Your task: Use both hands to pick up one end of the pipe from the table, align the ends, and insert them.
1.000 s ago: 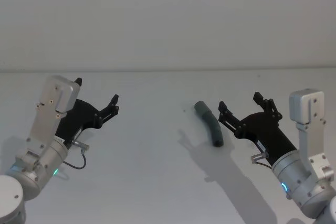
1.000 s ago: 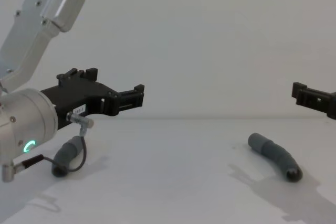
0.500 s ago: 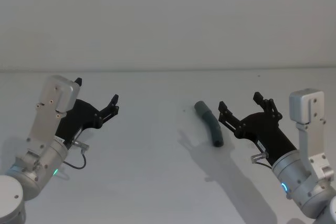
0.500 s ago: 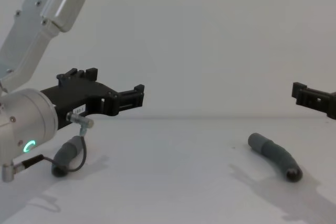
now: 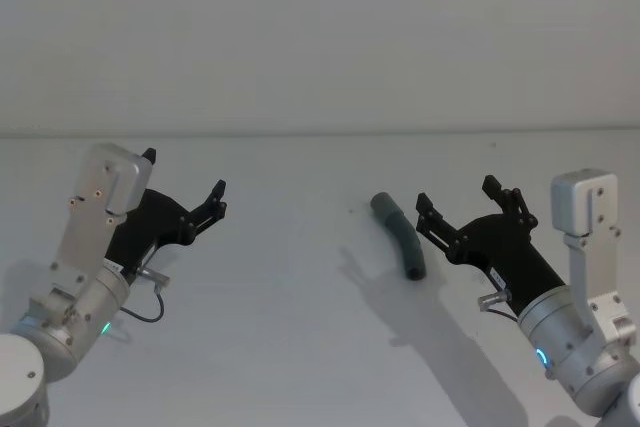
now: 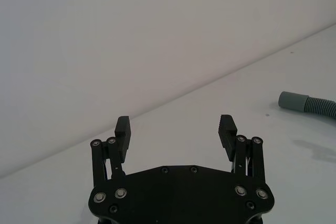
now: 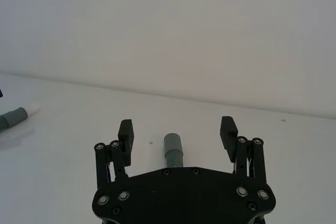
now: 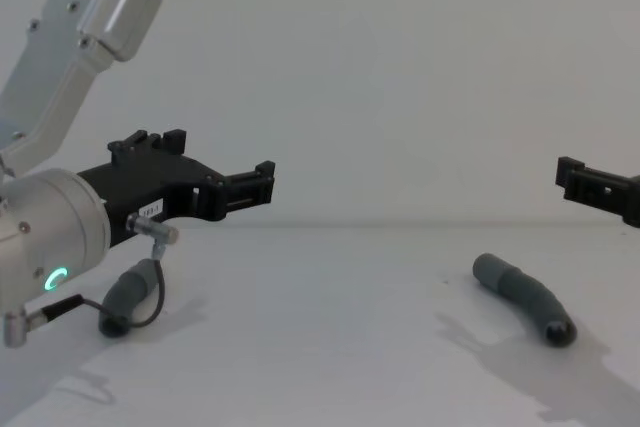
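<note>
Nothing moved: released left pincer (image 5: 185, 171) half-hides one pipe piece (image 8: 128, 292); right pincer (image 5: 456, 191) released too.

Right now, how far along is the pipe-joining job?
Done: nothing yet. Both pipe pieces lie apart on the table: the right piece just ahead of the right claw, the left piece below the left arm. In hand: the right claw and left claw are open and empty, above the surface. Left: grasp each piece, lift, align and insert them.
</note>
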You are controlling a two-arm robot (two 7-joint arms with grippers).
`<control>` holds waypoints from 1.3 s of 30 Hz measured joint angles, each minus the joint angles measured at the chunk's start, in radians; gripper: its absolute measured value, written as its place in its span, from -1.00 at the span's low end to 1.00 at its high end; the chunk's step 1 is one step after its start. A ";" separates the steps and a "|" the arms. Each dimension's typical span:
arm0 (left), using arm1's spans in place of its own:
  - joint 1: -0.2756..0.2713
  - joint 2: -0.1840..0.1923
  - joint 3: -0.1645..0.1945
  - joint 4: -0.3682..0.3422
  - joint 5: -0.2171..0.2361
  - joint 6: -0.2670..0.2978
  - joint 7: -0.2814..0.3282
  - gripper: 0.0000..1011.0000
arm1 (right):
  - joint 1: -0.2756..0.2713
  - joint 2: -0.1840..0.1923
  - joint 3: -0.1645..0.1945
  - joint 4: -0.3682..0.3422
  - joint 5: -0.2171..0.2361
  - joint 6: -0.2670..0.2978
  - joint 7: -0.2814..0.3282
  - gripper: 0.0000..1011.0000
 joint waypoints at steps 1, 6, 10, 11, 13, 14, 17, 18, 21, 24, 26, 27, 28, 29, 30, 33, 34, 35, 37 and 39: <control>0.000 0.000 0.000 0.000 0.000 0.000 0.000 0.98 | 0.000 0.000 0.000 0.000 0.000 0.000 0.000 0.98; 0.000 0.000 0.000 0.000 0.000 0.000 0.000 0.98 | 0.000 0.000 0.000 0.000 0.000 0.000 0.000 0.98; 0.000 0.000 0.000 0.000 0.000 0.000 0.000 0.98 | 0.000 0.000 0.000 0.000 0.000 0.000 0.000 0.98; 0.000 0.000 0.000 0.000 0.000 0.000 0.000 0.98 | 0.000 0.000 0.000 0.000 0.000 0.000 0.000 0.98; 0.000 0.000 0.000 0.000 0.000 0.000 0.000 0.98 | 0.000 0.000 0.000 0.000 0.000 0.000 0.000 0.98; 0.000 0.000 0.000 0.000 0.000 0.000 0.000 0.98 | 0.000 0.000 0.000 0.000 0.000 0.000 0.000 0.98; 0.000 0.000 0.000 0.000 0.000 0.000 0.000 0.98 | 0.000 0.000 0.000 0.000 0.000 0.000 0.000 0.98; 0.000 0.000 0.000 0.000 0.000 0.000 0.000 0.98 | 0.000 0.000 0.000 0.000 0.000 0.000 0.000 0.98; 0.000 0.000 0.000 0.000 0.000 0.000 0.000 0.98 | 0.003 -0.002 -0.001 0.001 -0.002 0.001 0.000 0.98; 0.000 0.000 0.000 0.000 0.000 0.000 0.000 0.98 | 0.014 -0.006 -0.005 0.005 -0.007 0.008 -0.001 0.98; -0.001 -0.001 0.000 0.000 0.000 0.000 0.000 0.98 | 0.022 -0.008 -0.008 0.009 -0.012 0.015 -0.001 0.98; -0.002 -0.001 0.000 0.001 0.000 0.000 -0.001 0.98 | 0.027 -0.010 -0.009 0.010 -0.014 0.018 -0.002 0.98; -0.004 -0.002 0.000 0.002 -0.001 0.001 -0.001 0.98 | 0.027 -0.010 -0.009 0.010 -0.014 0.018 -0.002 0.98; -0.009 -0.004 -0.001 0.006 -0.002 0.005 -0.004 0.98 | 0.030 -0.011 -0.010 0.012 -0.016 0.021 -0.003 0.98; -0.012 -0.006 -0.002 0.008 -0.003 0.008 -0.005 0.98 | 0.032 -0.012 -0.011 0.012 -0.017 0.023 -0.003 0.98; -0.023 -0.012 -0.004 0.014 -0.011 0.030 -0.013 0.98 | 0.038 -0.014 -0.013 0.015 -0.020 0.028 -0.004 0.98; -0.028 -0.014 -0.004 0.016 -0.013 0.036 -0.015 0.98 | 0.040 -0.015 -0.014 0.016 -0.021 0.031 -0.005 0.98; -0.031 -0.016 -0.005 0.017 -0.016 0.046 -0.018 0.98 | 0.041 -0.016 -0.014 0.017 -0.022 0.032 -0.005 0.98; -0.037 -0.019 -0.006 0.020 -0.021 0.062 -0.022 0.98 | 0.043 -0.016 -0.015 0.018 -0.023 0.033 -0.005 0.98; -0.049 -0.023 -0.008 0.024 -0.030 0.092 -0.028 0.98 | 0.046 -0.018 -0.016 0.019 -0.025 0.035 -0.006 0.98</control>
